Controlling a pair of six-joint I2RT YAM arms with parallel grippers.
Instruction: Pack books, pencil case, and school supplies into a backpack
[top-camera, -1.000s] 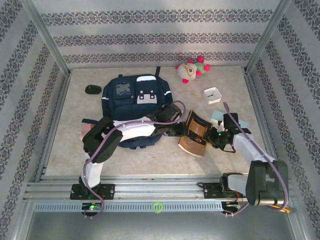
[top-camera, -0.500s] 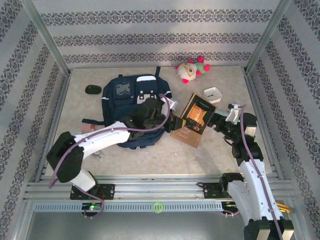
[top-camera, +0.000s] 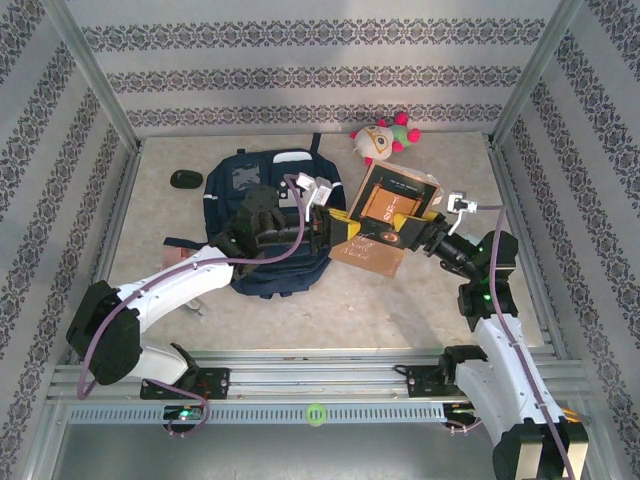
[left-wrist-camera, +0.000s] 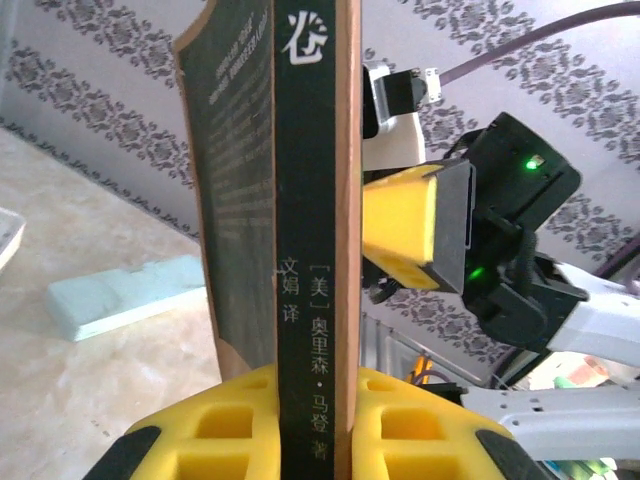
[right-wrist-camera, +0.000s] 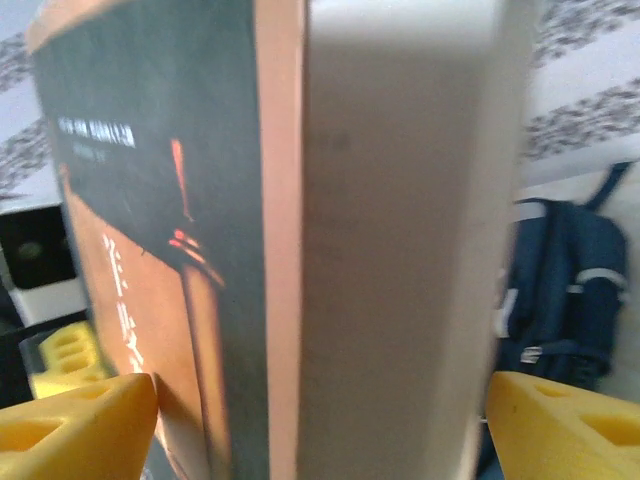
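The brown-covered book (top-camera: 385, 215) with its orange-red panel hangs tilted in the air just right of the navy backpack (top-camera: 285, 272). My left gripper (top-camera: 335, 228) is shut on the book's spine (left-wrist-camera: 305, 200), its yellow fingers (left-wrist-camera: 215, 430) pressing both sides. My right gripper (top-camera: 418, 232) is at the book's other end, open, with a yellow finger (right-wrist-camera: 70, 425) on each side of the book (right-wrist-camera: 200, 250). The mint-green pencil case (left-wrist-camera: 130, 295) lies flat on the table beyond. A small pink block (top-camera: 178, 257) lies at the backpack's left. The backpack (right-wrist-camera: 565, 280) lies flat.
A plush toy (top-camera: 385, 140) sits at the back, right of centre. A black oval object (top-camera: 185, 179) lies left of the backpack. Metal frame posts and patterned walls close in the table on three sides.
The book has been lifted and carried left and back, towards the backpack. My right gripper's jaws have spread wide and let go of it. My left arm has stretched out with the book.
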